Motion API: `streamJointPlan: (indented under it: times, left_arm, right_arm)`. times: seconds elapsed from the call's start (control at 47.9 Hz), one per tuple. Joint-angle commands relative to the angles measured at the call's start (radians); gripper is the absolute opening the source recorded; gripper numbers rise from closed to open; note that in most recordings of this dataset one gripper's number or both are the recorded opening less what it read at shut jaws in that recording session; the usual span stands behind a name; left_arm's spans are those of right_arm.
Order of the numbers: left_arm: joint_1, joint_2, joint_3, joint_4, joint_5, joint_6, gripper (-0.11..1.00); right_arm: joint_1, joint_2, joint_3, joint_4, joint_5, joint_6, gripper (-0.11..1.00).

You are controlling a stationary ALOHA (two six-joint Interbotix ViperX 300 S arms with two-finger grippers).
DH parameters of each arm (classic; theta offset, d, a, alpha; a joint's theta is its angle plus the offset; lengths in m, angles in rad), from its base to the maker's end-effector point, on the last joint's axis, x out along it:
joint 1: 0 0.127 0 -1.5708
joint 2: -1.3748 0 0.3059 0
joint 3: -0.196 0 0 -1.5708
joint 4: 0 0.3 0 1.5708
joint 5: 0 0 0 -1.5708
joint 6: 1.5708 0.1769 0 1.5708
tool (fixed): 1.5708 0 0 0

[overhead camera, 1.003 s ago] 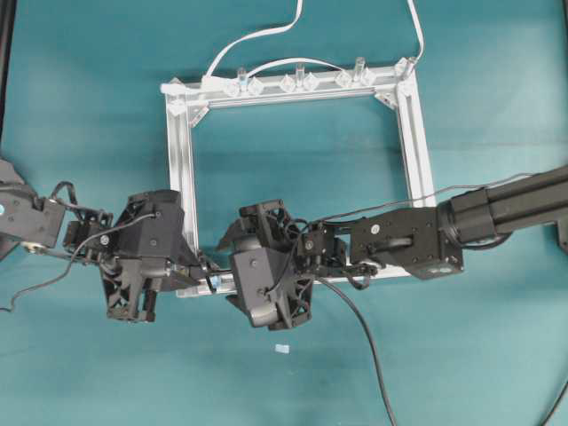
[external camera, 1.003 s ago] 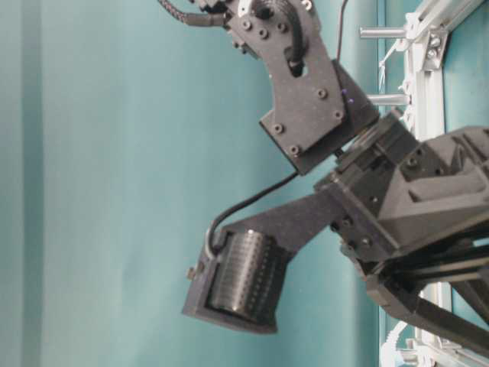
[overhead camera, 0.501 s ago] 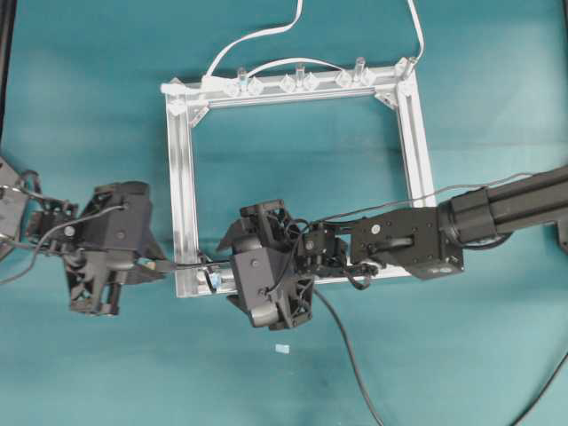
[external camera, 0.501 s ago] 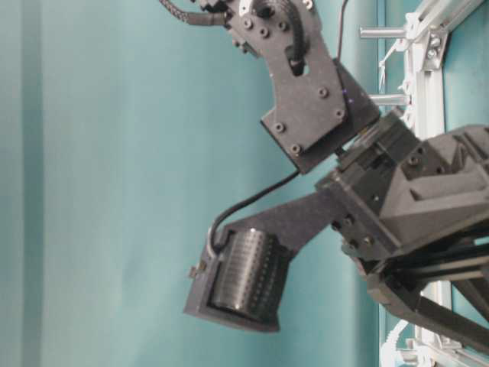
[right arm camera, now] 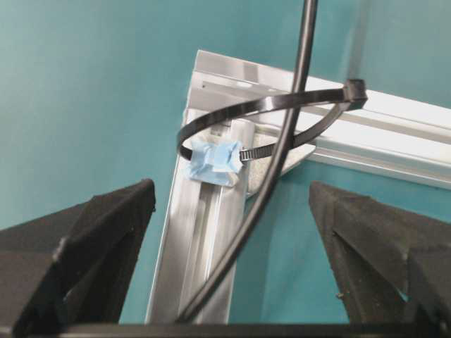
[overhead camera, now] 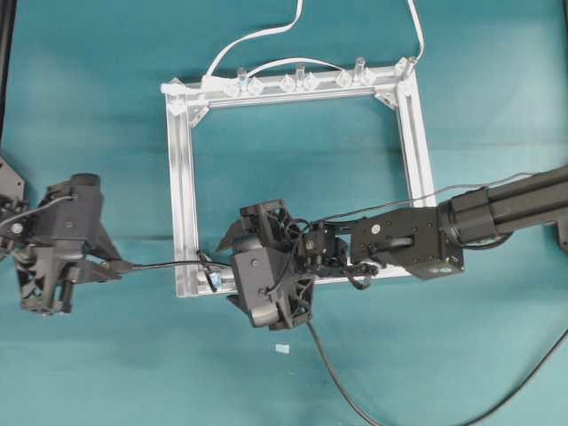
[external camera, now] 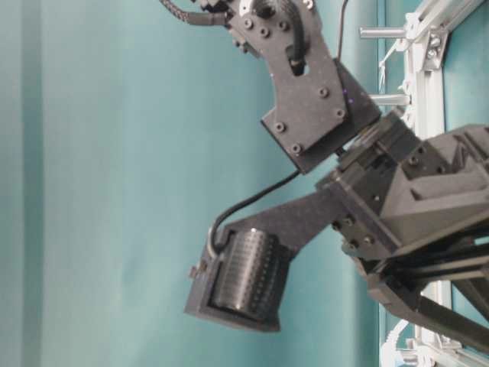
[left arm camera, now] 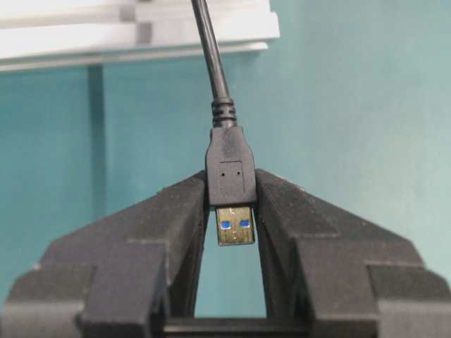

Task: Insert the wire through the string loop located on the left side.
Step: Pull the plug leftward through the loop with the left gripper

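Observation:
The wire (left arm camera: 211, 56) is a thin black cable ending in a USB plug (left arm camera: 231, 176). My left gripper (left arm camera: 231, 191) is shut on that plug. In the overhead view the left gripper (overhead camera: 108, 266) sits left of the silver frame (overhead camera: 182, 177). From it the wire (overhead camera: 164, 264) runs right to the frame's lower left corner. The string loop (right arm camera: 211, 118), black with a pale blue bit (right arm camera: 213, 162), sits on that corner, and the wire (right arm camera: 299, 70) passes through it. My right gripper (right arm camera: 229, 211) is open over the corner, fingers either side of the wire without touching it.
A white cable (overhead camera: 257, 35) and clear clips (overhead camera: 297, 82) line the frame's far bar. The wire's slack (overhead camera: 337, 382) trails off toward the bottom right. A small pale scrap (overhead camera: 282, 349) lies on the teal mat. The right arm (external camera: 321, 99) fills the table-level view.
My left gripper has moved left, away from the frame, drawing the plug and wire out through the loop. The slack at the lower right has shifted. The right arm has stayed put.

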State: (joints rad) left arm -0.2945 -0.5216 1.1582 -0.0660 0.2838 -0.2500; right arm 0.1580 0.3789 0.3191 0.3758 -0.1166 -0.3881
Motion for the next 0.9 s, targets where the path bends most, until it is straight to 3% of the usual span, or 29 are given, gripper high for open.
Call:
streamJointPlan:
  times: [0.0,0.878]
  left_arm:
    - [-0.011,-0.028,0.0,0.0,0.005,-0.009,0.22]
    - [-0.012,-0.021,0.008,0.002,0.005,-0.021,0.22]
  right_arm:
    - [0.002,-0.021,-0.009,-0.003,-0.005,0.002,0.95]
    - [-0.002,-0.021,-0.008,-0.003,-0.008,0.002,0.94]
